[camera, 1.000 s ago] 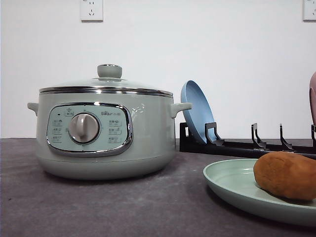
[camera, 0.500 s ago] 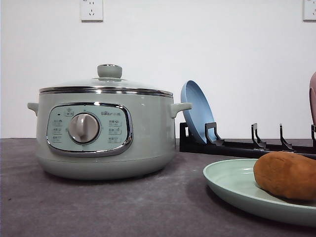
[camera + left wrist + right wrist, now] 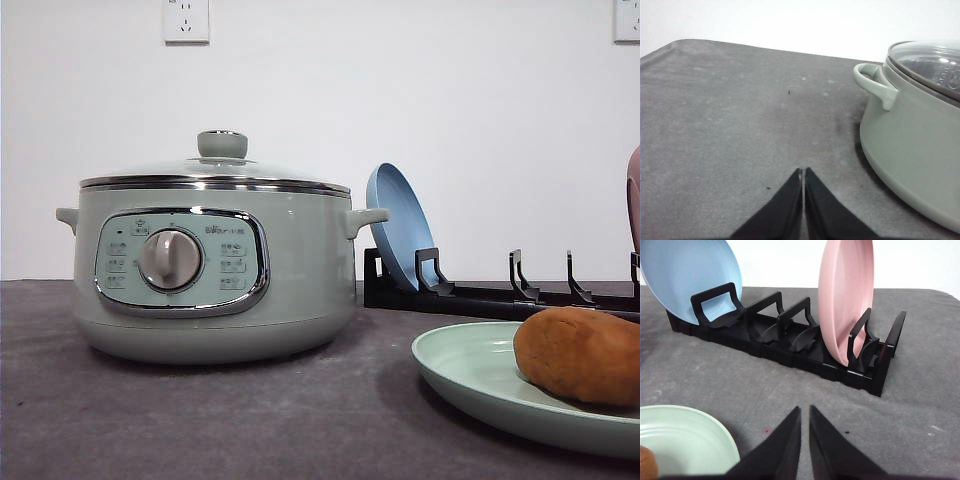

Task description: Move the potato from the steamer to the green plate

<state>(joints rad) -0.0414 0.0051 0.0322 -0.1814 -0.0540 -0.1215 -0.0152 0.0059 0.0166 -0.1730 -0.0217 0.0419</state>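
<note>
The table (image 3: 250,420) is covered in a dark grey, felt-like cloth with faint pale scuffs. On it stands the steamer (image 3: 215,265), a big round sage-green electric pot with a glossy shell, chrome-framed control panel, silver dial and looped side handles; its glass lid (image 3: 215,170) with a green knob sits closed on the chrome rim. To the right and behind runs a black plastic dish rack (image 3: 785,342) with hooked dividers, holding a smooth blue plate (image 3: 690,277) upright at one end and a pink plate (image 3: 846,300) upright near the other. In front lies the green plate (image 3: 470,375), wide, shallow, matte mint with a raised rim. The potato (image 3: 582,355), oblong with rough orange-brown skin, rests in it. The left tool (image 3: 803,175) hangs above bare cloth beside the steamer, its black fingers pressed together on nothing. The right tool (image 3: 805,412) hovers between green plate and rack, fingers nearly touching, empty.
</note>
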